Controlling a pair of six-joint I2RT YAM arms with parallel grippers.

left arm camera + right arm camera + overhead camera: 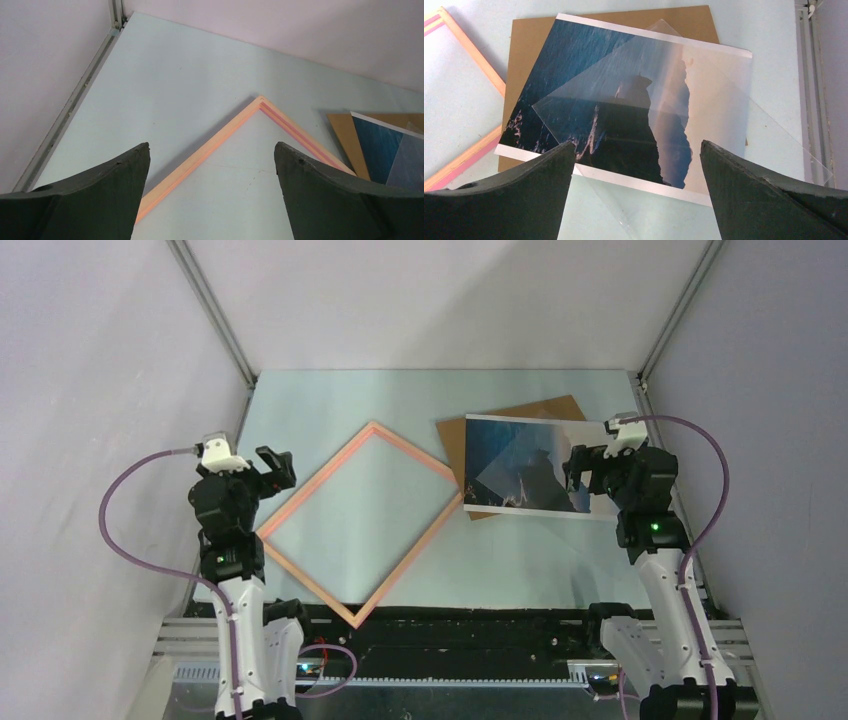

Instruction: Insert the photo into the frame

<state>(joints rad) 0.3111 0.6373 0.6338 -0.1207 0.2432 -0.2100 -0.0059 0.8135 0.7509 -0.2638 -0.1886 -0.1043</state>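
About midway between the table's near and far edges, the left gripper [275, 468] hangs above the table's [330, 400] left side. In its wrist view, its fingers [115, 185] stand wide apart and hold nothing. The right gripper [579, 466] hangs on the other side above the photo's right end, its jaws equally spread and empty.

Between the two arms the frame [316, 479] lies flat on the table, turned like a diamond, with one corner pointing toward the bases and only bare table inside its rails. Its right corner seems to meet the left edge of the photo [483, 438], though contact is hard to judge from above.

The photo lies face up outside the frame, to its right, resting on the brown backing board [520, 408], which sticks out at the far and left sides. A clear sheet [769, 135] lies skewed over the photo and overhangs its near and right edges onto the table.
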